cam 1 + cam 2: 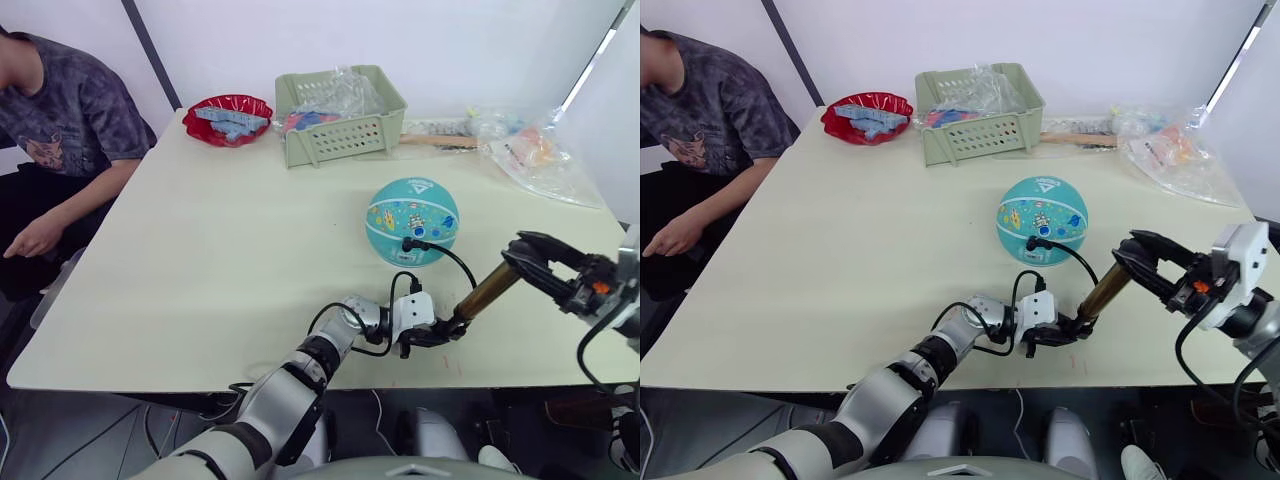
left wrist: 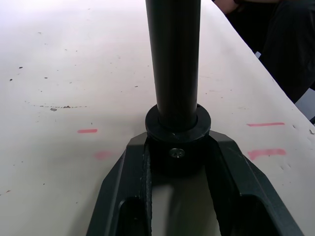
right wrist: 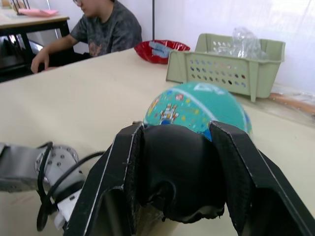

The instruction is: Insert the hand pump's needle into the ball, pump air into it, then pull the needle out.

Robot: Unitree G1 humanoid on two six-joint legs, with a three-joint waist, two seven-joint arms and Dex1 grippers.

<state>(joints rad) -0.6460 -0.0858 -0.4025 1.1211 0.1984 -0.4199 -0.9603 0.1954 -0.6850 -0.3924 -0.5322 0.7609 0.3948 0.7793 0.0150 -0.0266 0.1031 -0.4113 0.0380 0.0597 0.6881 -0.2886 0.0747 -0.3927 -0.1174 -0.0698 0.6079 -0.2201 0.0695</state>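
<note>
Both grippers grasp the hand pump (image 1: pixel 487 291): left gripper (image 1: pixel 432 333) jaws clenched on its base cap, right gripper (image 1: pixel 527 258) jaws on its top cap. Its hose (image 1: pixel 448 252) runs to the needle (image 1: pixel 409 241), seated in the ball (image 1: pixel 412 221) just beyond the pump.

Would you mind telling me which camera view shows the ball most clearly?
The left eye view: the whole ball sits unobstructed on the table, the needle in its near side. The right eye view shows it much the same. In the right wrist view the right gripper hides its lower half.
</note>
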